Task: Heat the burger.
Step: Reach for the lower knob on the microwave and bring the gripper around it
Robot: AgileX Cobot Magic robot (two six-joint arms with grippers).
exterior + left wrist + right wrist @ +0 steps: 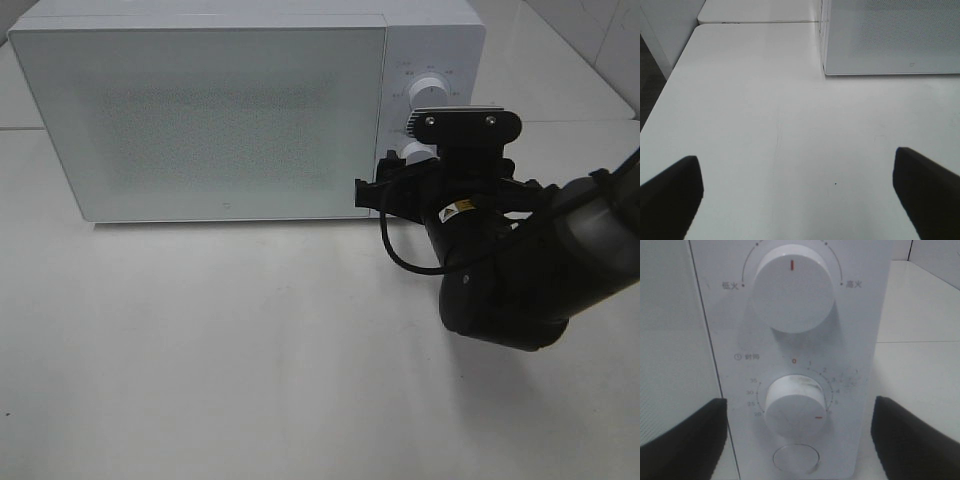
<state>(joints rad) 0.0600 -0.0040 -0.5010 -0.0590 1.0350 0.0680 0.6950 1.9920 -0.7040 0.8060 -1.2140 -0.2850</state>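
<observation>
The right fingers (680, 440) are spread wide on either side of the timer knob (796, 410) of the shut microwave (200, 120), gripping nothing, and the left fingers (670, 195) are held fully open and empty above the desk (765, 125). Where the burger lies cannot be told.

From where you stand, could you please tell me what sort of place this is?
Probably a mock kitchen in a robot lab: a white microwave stands on a plain white table, and a black robot arm faces its dials.
</observation>
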